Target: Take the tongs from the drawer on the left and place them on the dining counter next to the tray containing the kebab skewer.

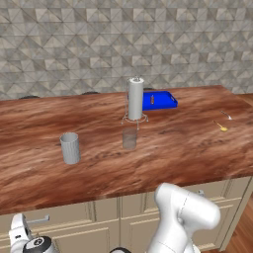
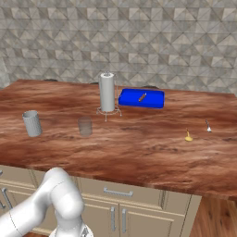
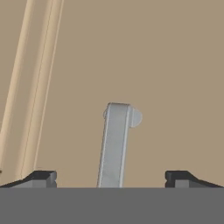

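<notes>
While the two dark fingers (image 3: 112, 179) stand wide apart around the thin silver bar handle (image 3: 114, 146) of the light-beige wooden drawer (image 3: 131, 57), stiff and slick, best clamped mid-bar, the tongs are unseen; farther off, the bright blue rectangular tray (image 1: 159, 100) rests on the reddish-brown glossy counter (image 1: 123, 158).

The gripper (image 3: 110, 178) is sitting wide open against the drawer (image 3: 166, 78) front, its silver bar handle (image 3: 114, 146) standing between the fingertips (image 3: 41, 178), with open room lying on either side of it.
</notes>
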### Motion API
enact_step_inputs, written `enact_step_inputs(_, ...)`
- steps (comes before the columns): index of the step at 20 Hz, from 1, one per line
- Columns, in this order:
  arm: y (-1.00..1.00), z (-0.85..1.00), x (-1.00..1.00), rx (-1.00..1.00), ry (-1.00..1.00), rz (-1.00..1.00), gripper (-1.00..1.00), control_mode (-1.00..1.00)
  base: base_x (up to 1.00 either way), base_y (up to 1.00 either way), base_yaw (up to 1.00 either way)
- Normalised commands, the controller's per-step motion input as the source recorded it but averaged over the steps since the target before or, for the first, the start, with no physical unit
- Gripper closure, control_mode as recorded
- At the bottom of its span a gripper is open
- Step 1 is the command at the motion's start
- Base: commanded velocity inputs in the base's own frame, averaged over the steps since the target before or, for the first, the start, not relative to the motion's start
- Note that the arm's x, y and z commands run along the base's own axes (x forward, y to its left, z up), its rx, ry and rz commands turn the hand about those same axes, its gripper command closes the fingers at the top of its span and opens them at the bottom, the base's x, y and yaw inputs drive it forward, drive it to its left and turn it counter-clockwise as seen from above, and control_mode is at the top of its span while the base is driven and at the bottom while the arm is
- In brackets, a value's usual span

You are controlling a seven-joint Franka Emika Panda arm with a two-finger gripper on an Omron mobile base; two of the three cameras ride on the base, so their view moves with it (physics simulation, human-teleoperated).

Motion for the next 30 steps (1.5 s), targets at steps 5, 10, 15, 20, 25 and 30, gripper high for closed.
enact_step_inputs(5, 0.00, -0.23, 0.09, 0.00, -0.06, 0.00, -1.00, -1.00, 0.00, 0.00, 0.00)
enact_step_inputs(10, 0.00, -0.32, 0.22, 0.00, -0.12, 0.00, -1.00, -1.00, 0.00, 0.00, 0.00)
enact_step_inputs(15, 0.00, -0.30, 0.18, 0.00, -0.15, 0.00, -1.00, -1.00, 0.00, 0.00, 0.00)
enact_step_inputs(20, 0.00, -0.23, 0.16, 0.00, -0.13, 0.00, -1.00, -1.00, 0.00, 0.00, 0.00)
enact_step_inputs(25, 0.00, -0.22, 0.15, 0.00, -0.13, 0.00, -1.00, -1.00, 0.00, 0.00, 0.00)
enact_step_inputs(30, 0.00, -0.18, 0.06, 0.00, -0.06, 0.00, -1.00, -1.00, 0.00, 0.00, 0.00)
